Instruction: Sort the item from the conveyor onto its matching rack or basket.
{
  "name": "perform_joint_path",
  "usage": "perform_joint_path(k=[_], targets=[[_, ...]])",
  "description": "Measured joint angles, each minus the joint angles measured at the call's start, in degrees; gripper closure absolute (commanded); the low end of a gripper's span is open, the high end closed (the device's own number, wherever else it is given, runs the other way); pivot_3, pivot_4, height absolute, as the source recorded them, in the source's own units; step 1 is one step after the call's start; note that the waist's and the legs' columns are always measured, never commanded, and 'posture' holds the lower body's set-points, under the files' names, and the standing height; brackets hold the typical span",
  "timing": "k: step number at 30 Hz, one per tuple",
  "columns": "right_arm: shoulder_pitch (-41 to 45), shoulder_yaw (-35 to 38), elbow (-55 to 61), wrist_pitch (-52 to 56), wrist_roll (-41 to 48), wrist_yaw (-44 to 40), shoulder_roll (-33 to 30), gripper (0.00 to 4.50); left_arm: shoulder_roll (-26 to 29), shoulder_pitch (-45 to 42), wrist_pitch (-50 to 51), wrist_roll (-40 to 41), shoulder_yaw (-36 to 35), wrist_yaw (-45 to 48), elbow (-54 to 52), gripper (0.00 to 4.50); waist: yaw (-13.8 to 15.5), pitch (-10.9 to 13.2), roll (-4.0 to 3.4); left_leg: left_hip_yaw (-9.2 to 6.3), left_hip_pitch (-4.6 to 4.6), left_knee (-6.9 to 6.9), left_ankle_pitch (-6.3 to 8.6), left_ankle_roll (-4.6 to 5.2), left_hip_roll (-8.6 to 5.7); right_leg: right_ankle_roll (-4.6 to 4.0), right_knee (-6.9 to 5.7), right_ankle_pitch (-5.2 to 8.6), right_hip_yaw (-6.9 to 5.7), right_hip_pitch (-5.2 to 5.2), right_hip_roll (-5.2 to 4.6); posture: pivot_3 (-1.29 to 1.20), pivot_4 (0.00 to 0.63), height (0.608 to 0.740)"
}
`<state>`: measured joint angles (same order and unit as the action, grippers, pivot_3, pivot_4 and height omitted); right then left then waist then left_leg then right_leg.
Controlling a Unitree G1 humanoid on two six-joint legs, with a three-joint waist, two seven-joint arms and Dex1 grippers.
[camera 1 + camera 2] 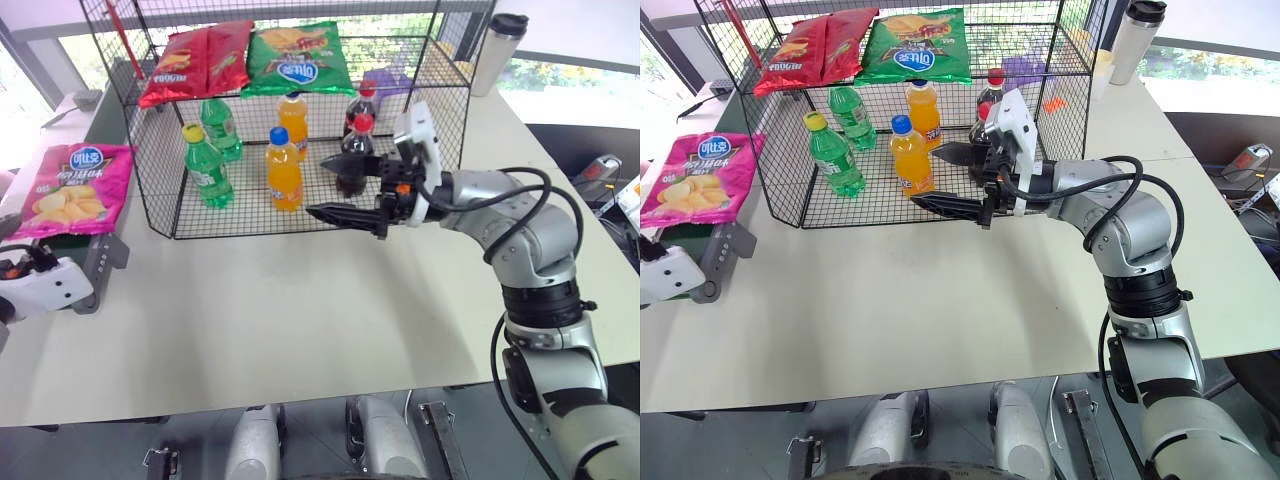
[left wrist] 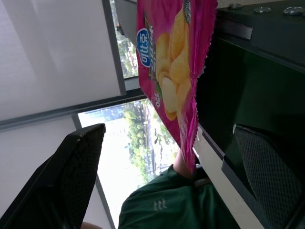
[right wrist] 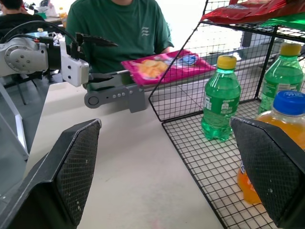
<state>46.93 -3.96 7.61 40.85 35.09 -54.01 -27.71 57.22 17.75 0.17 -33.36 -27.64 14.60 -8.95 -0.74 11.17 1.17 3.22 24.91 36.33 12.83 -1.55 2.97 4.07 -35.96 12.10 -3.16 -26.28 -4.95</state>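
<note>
From the head cameras, the pink crisp bag (image 1: 74, 189) lies flat on the end of the green conveyor (image 1: 62, 240), at the table's left edge. The left gripper (image 1: 12, 262) sits just below it, mostly cut off by the frame edge. The right gripper (image 1: 345, 187) hangs well apart from the bag, level in front of the wire rack (image 1: 160, 215), fingers spread wide and empty, just before a cola bottle (image 1: 355, 155) and an orange soda bottle (image 1: 284, 171). On the upper shelf (image 1: 420, 75) lie red crisp bags (image 1: 195, 62) and a green crisp bag (image 1: 297, 58).

In the left wrist view, the bag hangs over the belt's edge between the two parted fingers (image 2: 71, 176), touching neither; its lower end is in front of a person's green shirt (image 2: 171, 205).

In the right wrist view, the bag rests on the conveyor far beyond the open fingers, with the left gripper reaching beside it; whether that gripper touches the bag is unclear.
</note>
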Motion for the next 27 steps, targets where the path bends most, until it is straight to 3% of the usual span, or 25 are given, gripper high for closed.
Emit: perform_joint_path(k=[12, 16, 23, 27], targets=[[-1.2, 0.2, 0.6, 0.0, -0.1, 2.4, 0.0, 0.02, 0.0, -5.4, -0.6, -0.9, 4.2, 0.1, 3.0, 0.00, 0.1, 0.0, 0.00, -0.02, -0.01, 0.16, 0.00, 0.01, 0.00, 0.00, -0.18, 0.00, -0.01, 0.00, 0.01, 0.00, 0.150, 0.740], [-1.3, 0.2, 1.2, 0.0, -0.1, 3.1, 0.0, 0.00, 0.0, -7.3, 0.6, -1.0, 5.9, 0.4, 4.0, 1.28, 0.0, 0.0, 0.01, -0.04, -0.01, 0.21, 0.00, 0.00, 0.00, 0.01, -0.19, 0.00, -0.01, 0.04, 0.01, 0.00, 0.150, 0.740], [-1.9, 0.2, 1.2, 0.0, -0.4, 3.6, 0.0, 0.00, 0.0, -7.3, 2.3, -1.2, 6.4, 0.9, 4.3, 4.38, 0.0, 0.0, 0.01, -0.04, -0.01, 0.23, -0.01, 0.01, 0.01, 0.01, -0.21, -0.01, -0.02, 0.04, 0.03, 0.00, 0.150, 0.740], [-2.0, 0.2, 1.2, -0.2, -0.6, 3.8, 0.0, 0.00, 0.0, -7.3, 3.5, -1.2, 6.4, 1.3, 4.0, 4.44, 0.1, 0.0, 0.00, -0.08, -0.01, 0.29, -0.01, 0.01, 0.02, 0.01, -0.25, -0.01, -0.03, 0.06, 0.04, 0.00, 0.150, 0.740]])
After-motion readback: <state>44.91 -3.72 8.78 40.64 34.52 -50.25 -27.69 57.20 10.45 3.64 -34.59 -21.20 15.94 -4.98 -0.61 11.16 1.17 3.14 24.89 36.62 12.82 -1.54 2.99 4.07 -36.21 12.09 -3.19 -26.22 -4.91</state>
